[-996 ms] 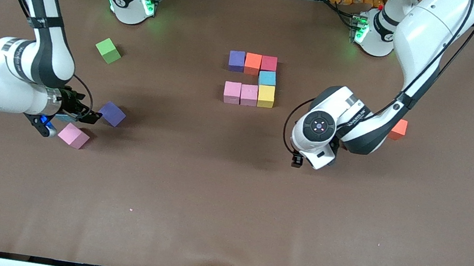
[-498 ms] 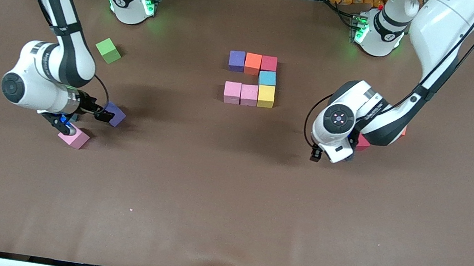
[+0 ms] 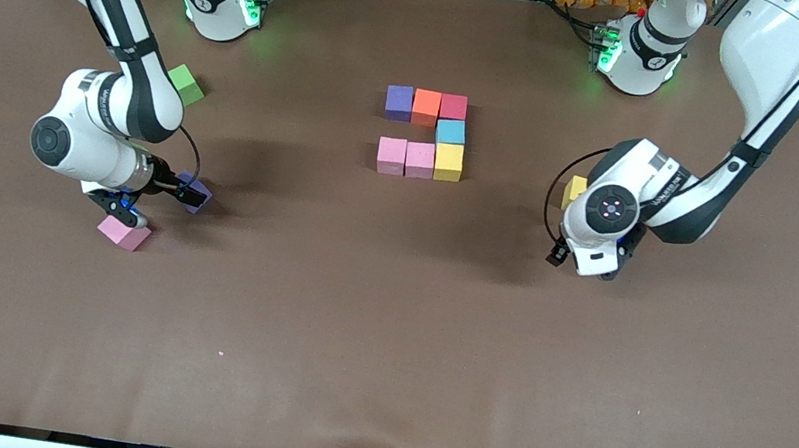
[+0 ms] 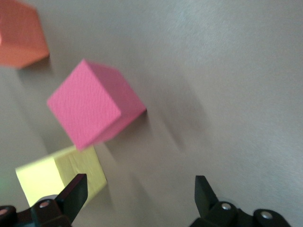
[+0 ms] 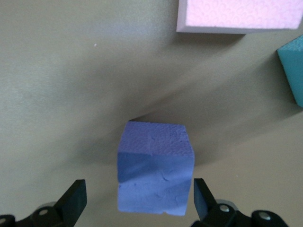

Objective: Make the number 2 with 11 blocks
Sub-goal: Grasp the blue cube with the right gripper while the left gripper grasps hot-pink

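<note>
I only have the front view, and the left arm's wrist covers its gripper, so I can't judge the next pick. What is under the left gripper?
Observer: The left gripper is open and empty. A pinkish-red foam cube lies on the table just ahead of its fingertips.
Operator: Anything crowding that cube?
Observer: A yellow foam cube sits close beside it, next to one fingertip. An orange-red foam cube lies a little apart.
Operator: And the right gripper?
Observer: The right gripper is open, with the purple foam cube between its fingers and a gap on one side only.
</note>
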You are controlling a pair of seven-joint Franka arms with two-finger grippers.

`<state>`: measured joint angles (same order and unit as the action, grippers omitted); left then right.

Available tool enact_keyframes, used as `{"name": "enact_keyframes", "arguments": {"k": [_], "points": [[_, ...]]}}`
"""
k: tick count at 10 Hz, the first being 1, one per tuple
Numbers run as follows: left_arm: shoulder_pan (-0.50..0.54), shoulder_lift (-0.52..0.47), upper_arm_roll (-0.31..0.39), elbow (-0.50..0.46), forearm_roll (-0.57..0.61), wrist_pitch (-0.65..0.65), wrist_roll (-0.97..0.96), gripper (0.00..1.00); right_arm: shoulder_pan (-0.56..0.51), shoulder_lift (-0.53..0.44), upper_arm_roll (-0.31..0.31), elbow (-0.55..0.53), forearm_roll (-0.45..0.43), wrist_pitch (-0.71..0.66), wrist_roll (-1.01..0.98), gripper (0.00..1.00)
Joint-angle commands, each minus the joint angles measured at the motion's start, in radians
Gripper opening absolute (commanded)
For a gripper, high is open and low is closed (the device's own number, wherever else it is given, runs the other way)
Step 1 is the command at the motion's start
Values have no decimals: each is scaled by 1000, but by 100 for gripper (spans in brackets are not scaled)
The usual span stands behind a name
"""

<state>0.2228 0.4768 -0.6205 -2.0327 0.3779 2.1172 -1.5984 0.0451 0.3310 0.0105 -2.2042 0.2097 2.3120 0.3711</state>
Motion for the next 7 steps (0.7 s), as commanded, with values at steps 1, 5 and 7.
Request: {"name": "enact_keyframes", "arguments": {"k": [1,5,7], "points": [[52,-35,-18,-34,16,4,182,100,-11,-15,5,-28,-4,24,-32,100],[53,-26,-15,-32,15,-14,481,100,-11,-1,0,-29,-4,40,-35,80],[53,-23,-11,-32,15,-23,584,100,-13,14,-4,-29,-4,59,-34,79]]}}
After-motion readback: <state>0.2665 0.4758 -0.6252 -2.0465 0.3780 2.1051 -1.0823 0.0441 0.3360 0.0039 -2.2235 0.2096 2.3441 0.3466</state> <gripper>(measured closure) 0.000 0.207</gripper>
